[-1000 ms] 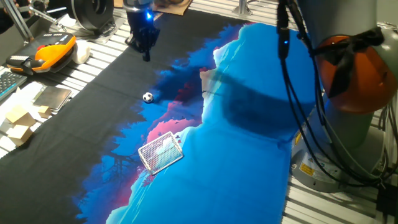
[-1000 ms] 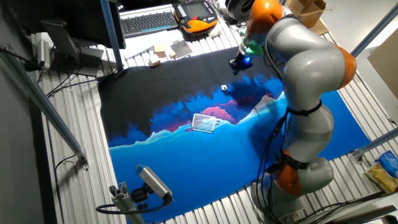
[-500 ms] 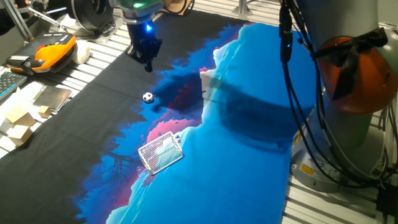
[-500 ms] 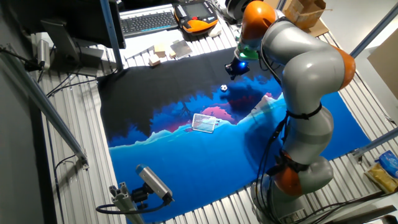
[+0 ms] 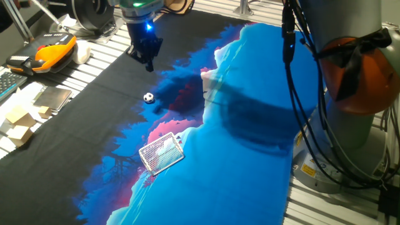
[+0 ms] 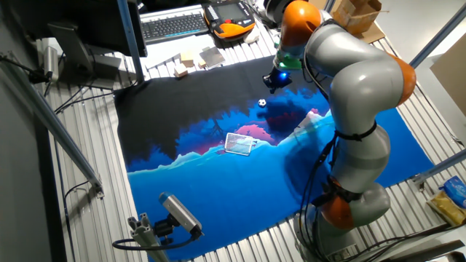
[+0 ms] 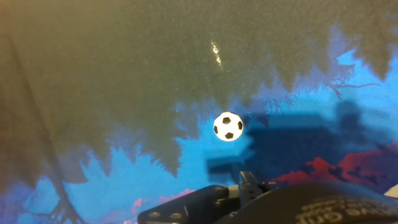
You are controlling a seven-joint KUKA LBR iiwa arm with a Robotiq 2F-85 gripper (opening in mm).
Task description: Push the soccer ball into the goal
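The soccer ball point(image 5: 148, 97), tiny and white with black patches, rests on the cloth where black meets blue; it also shows as the ball point(image 6: 261, 103) and the ball point(image 7: 228, 126). The goal point(image 5: 161, 152), a small white mesh frame, lies tilted on the blue and pink part, some way beyond the ball from the gripper; the goal point(image 6: 239, 143) shows from the other side. My gripper point(image 5: 149, 64) hovers over the black cloth behind the ball, apart from it, its fingers drawn to one point with nothing between them. The gripper point(image 6: 271, 86) carries a blue light.
An orange handheld pendant point(image 5: 53, 53), a notebook point(image 5: 52, 99) and wooden blocks point(image 5: 19, 122) lie beside the cloth on the slatted table. A keyboard point(image 6: 175, 25) sits at the far edge. The arm's base point(image 5: 356, 94) and hanging cables point(image 5: 294, 94) stand at the cloth's other side.
Over the last second the gripper has shifted a little closer to the ball, then held nearly still. The ball and the goal have not moved.
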